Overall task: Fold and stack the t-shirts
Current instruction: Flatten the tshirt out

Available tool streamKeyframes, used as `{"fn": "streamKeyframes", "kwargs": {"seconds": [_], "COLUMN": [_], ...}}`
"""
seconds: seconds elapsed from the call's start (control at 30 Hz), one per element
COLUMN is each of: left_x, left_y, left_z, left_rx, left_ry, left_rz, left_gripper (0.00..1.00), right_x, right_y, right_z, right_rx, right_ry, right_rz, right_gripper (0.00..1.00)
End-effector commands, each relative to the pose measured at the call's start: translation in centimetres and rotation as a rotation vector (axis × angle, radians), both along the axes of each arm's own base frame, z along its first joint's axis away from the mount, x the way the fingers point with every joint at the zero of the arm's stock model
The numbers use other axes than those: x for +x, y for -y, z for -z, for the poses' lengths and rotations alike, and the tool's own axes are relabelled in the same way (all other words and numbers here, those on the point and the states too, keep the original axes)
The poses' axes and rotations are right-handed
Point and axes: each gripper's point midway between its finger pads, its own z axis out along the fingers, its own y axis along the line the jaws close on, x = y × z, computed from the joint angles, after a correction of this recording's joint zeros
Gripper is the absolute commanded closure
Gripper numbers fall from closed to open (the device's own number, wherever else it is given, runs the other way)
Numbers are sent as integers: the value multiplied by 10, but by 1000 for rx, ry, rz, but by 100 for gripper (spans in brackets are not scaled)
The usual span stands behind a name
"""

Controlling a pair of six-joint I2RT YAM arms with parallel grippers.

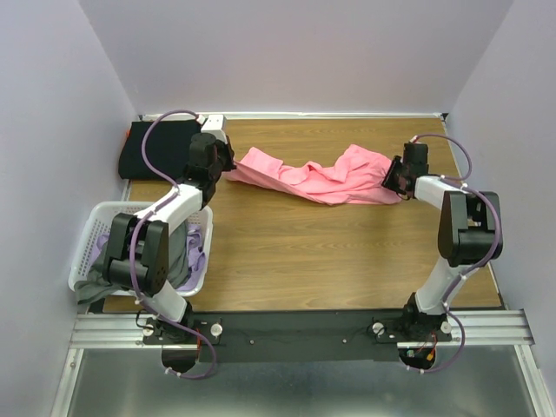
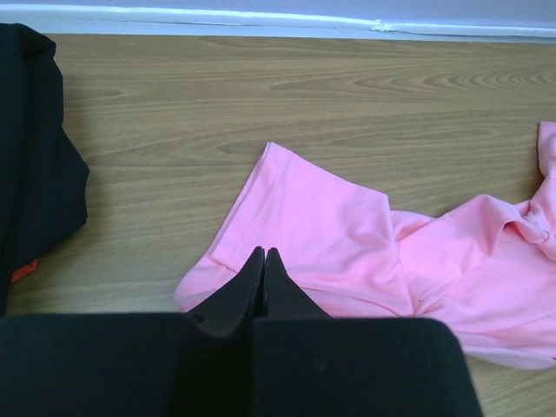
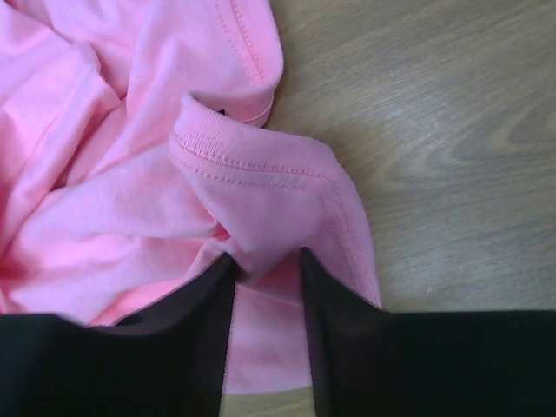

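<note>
The bright pink t-shirt point(image 1: 321, 181) lies crumpled across the far middle of the table, stretched between the two arms. My left gripper point(image 1: 228, 167) is at its left end. In the left wrist view its fingertips point(image 2: 263, 254) are pressed together on the edge of the pink cloth point(image 2: 347, 234). My right gripper point(image 1: 393, 184) is at the shirt's right end. Its jaws point(image 3: 268, 261) stand partly apart, with a raised fold of pink cloth point(image 3: 261, 191) near the ribbed collar between them. A black t-shirt point(image 1: 156, 152) lies folded at the far left.
A white lattice basket point(image 1: 87, 252) stands at the near left beside the left arm, with lavender cloth point(image 1: 198, 239) and grey cloth point(image 1: 91, 287) in it. The black shirt's edge point(image 2: 35, 156) shows left of my left fingers. Walls close the table on three sides.
</note>
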Motion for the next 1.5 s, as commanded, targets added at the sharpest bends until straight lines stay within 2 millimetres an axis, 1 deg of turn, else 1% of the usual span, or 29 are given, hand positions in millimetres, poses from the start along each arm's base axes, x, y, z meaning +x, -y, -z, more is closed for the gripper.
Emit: {"fn": "streamKeyframes", "kwargs": {"seconds": [0.0, 0.07, 0.1, 0.13, 0.17, 0.2, 0.3, 0.33, 0.43, 0.47, 0.53, 0.57, 0.7, 0.73, 0.8, 0.83, 0.87, 0.9, 0.93, 0.97, 1.0, 1.07, 1.1, 1.17, 1.3, 1.33, 1.4, 1.43, 1.47], "left_x": [-2, -3, -5, -6, -9, -10, -18, -21, -32, -38, -43, -47, -51, -49, -39, -34, -26, -16, -10, -4, 9, 20, 26, 32, 34, 34, 32, 31, 30], "left_y": [2, 1, 1, 1, -1, -2, -5, -5, -9, -11, -14, -17, -25, -29, -32, -30, -34, -29, -26, -26, -24, -18, -11, -5, -3, -2, -2, -2, -2], "left_z": [-26, -28, -34, -37, -45, -50, -73, -78, -99, -108, -116, -124, -136, -136, -134, -130, -133, -116, -111, -104, -92, -80, -68, -54, -42, -43, -45, -46, -47], "left_rx": [-25, -28, -31, -34, -37, -40, -51, -56, -64, -70, -70, -73, -76, -72, -67, -66, -67, -65, -70, -66, -65, -70, -77, -84, -88, -87, -88, -88, -87], "left_ry": [69, 76, 88, 93, 110, 123, 173, 184, 233, 255, 272, 289, 318, 321, 317, 308, 309, 269, 262, 245, 217, 191, 166, 141, 126, 131, 137, 139, 144], "left_rz": [30, 33, 33, 31, 28, 22, 19, 22, 11, 8, -2, -5, -38, -50, -61, -47, -54, -28, -21, -20, -15, 11, 38, 62, 73, 77, 80, 85, 87], "left_gripper": [100, 100, 100, 100, 100, 100, 100, 100, 100, 100, 100, 100, 100, 100, 100, 100, 100, 100, 100, 100, 100, 100, 100, 100, 100, 100, 100, 100, 100], "right_x": [7, 6, 7, 6, 2, 2, -6, -8, -17, -22, -25, -28, -26, -20, -10, -1, 10, 19, 34, 48, 57, 79, 82, 72, 46, 31, 15, -1, -8], "right_y": [-2, -2, -2, -1, -1, 2, 5, 6, 10, 11, 13, 14, 15, 15, 13, 11, 10, 8, 4, 2, 2, -1, -5, -13, -20, -20, -19, -20, -21], "right_z": [0, -3, -12, -18, -22, -40, -65, -91, -123, -144, -165, -184, -210, -223, -229, -220, -230, -230, -207, -220, -219, -197, -198, -187, -177, -150, -136, -107, -98], "right_rx": [26, 24, 20, 17, 12, -2, -21, -29, -51, -59, -72, -78, -86, -88, -80, -73, -68, -60, -45, -42, -44, -40, -26, 10, 52, 62, 62, 74, 79], "right_ry": [-3, 2, 24, 35, 39, 80, 129, 190, 256, 305, 348, 386, 441, 467, 475, 451, 471, 468, 417, 446, 443, 402, 403, 381, 368, 309, 279, 215, 195], "right_rz": [-19, -23, -25, -27, -25, -16, -5, -5, 11, 15, 21, 28, 31, 28, 13, 5, -5, -15, -39, -50, -56, -88, -107, -138, -132, -120, -104, -95, -93], "right_gripper": [65, 80, 93, 97, 98, 98, 98, 98, 98, 98, 98, 98, 98, 98, 98, 98, 98, 98, 98, 95, 88, 58, 28, 13, 11, 11, 12, 13, 15]}}
